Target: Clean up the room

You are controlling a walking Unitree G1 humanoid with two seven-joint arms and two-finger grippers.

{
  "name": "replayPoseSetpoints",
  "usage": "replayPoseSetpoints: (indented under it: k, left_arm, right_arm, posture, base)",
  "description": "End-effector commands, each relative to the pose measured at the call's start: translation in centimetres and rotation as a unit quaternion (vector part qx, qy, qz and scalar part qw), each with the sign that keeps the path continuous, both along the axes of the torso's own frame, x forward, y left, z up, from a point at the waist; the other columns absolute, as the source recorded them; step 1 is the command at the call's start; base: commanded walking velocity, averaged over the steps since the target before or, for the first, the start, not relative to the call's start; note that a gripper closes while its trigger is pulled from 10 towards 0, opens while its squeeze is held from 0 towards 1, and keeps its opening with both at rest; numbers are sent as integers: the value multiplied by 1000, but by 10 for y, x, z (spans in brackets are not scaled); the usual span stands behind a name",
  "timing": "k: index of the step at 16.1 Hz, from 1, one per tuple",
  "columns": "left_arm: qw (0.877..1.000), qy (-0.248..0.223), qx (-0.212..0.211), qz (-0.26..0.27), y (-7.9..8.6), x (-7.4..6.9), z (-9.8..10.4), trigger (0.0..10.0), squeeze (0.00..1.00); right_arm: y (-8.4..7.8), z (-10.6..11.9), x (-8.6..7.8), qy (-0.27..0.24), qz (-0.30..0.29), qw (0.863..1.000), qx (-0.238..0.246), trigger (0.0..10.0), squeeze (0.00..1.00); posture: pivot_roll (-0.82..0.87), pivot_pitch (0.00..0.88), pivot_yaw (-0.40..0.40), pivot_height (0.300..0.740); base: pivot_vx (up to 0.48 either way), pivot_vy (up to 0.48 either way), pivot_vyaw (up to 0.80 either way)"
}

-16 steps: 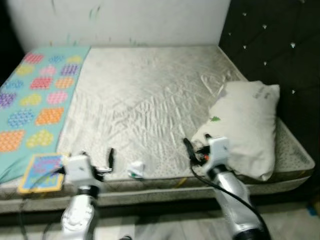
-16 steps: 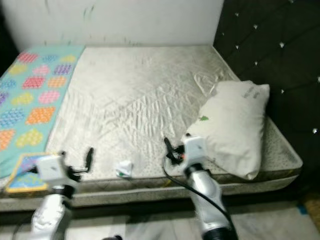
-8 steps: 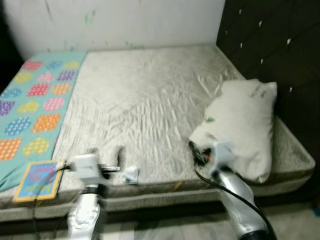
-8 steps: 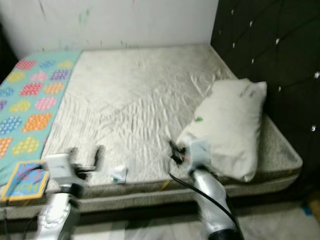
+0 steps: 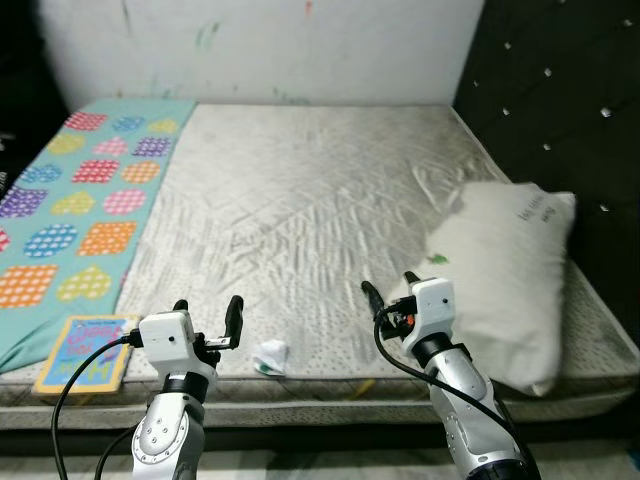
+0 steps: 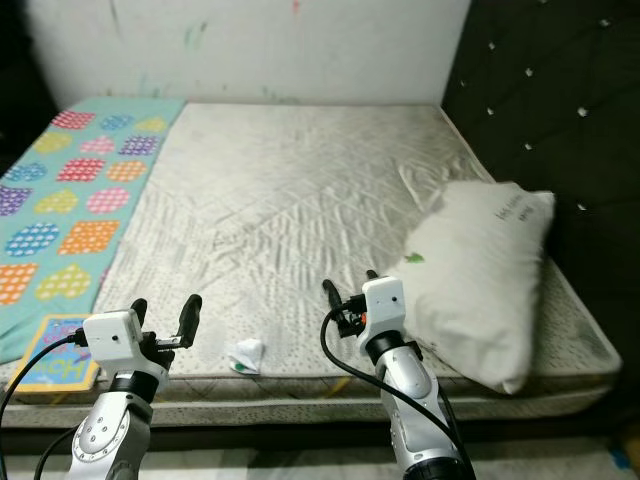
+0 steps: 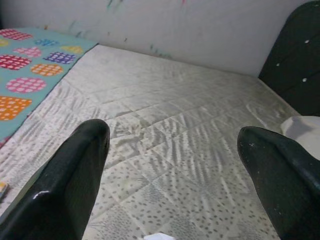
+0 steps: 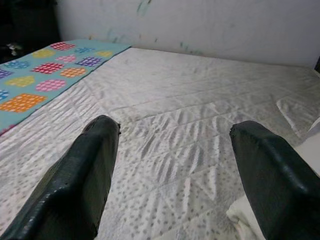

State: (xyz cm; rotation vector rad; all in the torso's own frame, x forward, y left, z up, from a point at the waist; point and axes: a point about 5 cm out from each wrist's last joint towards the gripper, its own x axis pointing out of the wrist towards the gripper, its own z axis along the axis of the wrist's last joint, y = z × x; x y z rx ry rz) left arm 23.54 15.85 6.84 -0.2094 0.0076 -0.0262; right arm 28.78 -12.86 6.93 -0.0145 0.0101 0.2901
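Note:
A small crumpled white wrapper (image 5: 269, 355) with a green mark lies near the front edge of the bare mattress (image 5: 300, 200). A colourful book (image 5: 85, 350) lies at the front left corner, on the edge of a teal blanket (image 5: 80, 200) with coloured hearts. A white pillow (image 5: 505, 280) leans at the right side. My left gripper (image 5: 207, 310) hangs open above the front edge, between book and wrapper, holding nothing. My right gripper (image 5: 388, 288) is open too, just left of the pillow's lower corner. The wrapper's tip (image 7: 159, 236) peeks in below the left fingers (image 7: 75, 185).
A dark tufted headboard (image 5: 560, 110) rises along the right side. A white wall (image 5: 270, 50) with paint marks closes the far end. The mattress middle is wrinkled and bare. The bed's front edge (image 5: 330, 390) runs just before my arms.
The head camera has shifted and steadied, so the whole scene sits differently and sharper. Both grippers stay open over the bed's front edge; wrapper, book and pillow lie where they were.

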Motion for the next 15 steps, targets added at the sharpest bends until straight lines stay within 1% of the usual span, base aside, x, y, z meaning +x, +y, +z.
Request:
replayPoseSetpoints:
  k: [1, 2, 3, 4, 6, 8, 9, 10, 11, 12, 13, 14, 15]
  left_arm:
    - [1000, 1, 0, -8, -2, 0, -1, 10000, 0]
    - [1000, 2, -1, -11, -3, 0, -1, 10000, 0]
    - [1000, 2, -1, -12, -3, 0, -1, 10000, 0]
    - [1000, 3, -1, -12, -4, 0, -1, 10000, 0]
    - [1000, 3, -1, -14, -4, 0, -2, 10000, 0]
    - [1000, 5, -2, -14, -4, 0, -2, 10000, 0]
    - [1000, 9, -6, -9, -4, 1, -3, 10000, 0]
    - [1000, 13, -8, 1, -3, 1, -4, 10000, 0]
    - [1000, 17, -9, 7, -3, 1, -5, 10000, 0]
    - [1000, 21, -11, 13, -2, 2, -6, 10000, 0]
    - [1000, 21, -4, 13, -2, 2, -6, 10000, 0]
    - [1000, 21, -3, 13, -2, 2, -6, 10000, 0]
    - [1000, 21, -1, 12, -2, 2, -6, 10000, 0]
  right_arm:
    - [0, -1, 1, 7, 3, 1000, 6, 10000, 0]
    - [-2, 0, 2, -3, -4, 1000, -4, 10000, 0]
    - [-4, -1, 2, 5, -6, 1000, -12, 10000, 0]
    - [-5, -3, 1, 17, 5, 1000, -16, 10000, 0]
    - [-8, -3, 1, 18, -5, 1000, -3, 10000, 0]
    - [-10, -2, 2, 17, -8, 1000, -2, 10000, 0]
    - [-10, -2, 2, 14, -10, 1000, -12, 10000, 0]
    - [-11, -2, 3, 4, -25, 998, -59, 10000, 0]
    - [-9, -4, 2, -1, -10, 998, -62, 10000, 0]
    - [-7, -5, 0, 14, 8, 999, -27, 10000, 0]
    - [-7, -4, 0, 13, 0, 999, -35, 10000, 0]
    - [-6, -4, 0, 19, 5, 999, -26, 10000, 0]
    - [-5, -3, -1, 15, 9, 999, -28, 10000, 0]
  posture:
    - [105, 27, -27, 740]
    - [104, 28, -27, 740]
    - [103, 29, -25, 740]
    - [103, 30, -27, 740]
    - [101, 32, -25, 740]
    - [98, 33, -26, 740]
    - [98, 33, -26, 740]
    - [99, 32, -27, 740]
    - [99, 32, -27, 740]
    - [99, 32, -27, 740]
    - [99, 32, -27, 740]
    - [99, 32, -27, 740]
    - [99, 32, -27, 740]
  base:
    - [251, 0, 0]
    - [255, 0, 0]
    - [251, 0, 0]
    - [259, 0, 0]
    - [259, 0, 0]
    - [251, 0, 0]
    - [0, 0, 0]
    - [0, 0, 0]
    - [0, 0, 0]
    - [0, 0, 0]
    - [0, 0, 0]
    - [0, 0, 0]
    - [0, 0, 0]
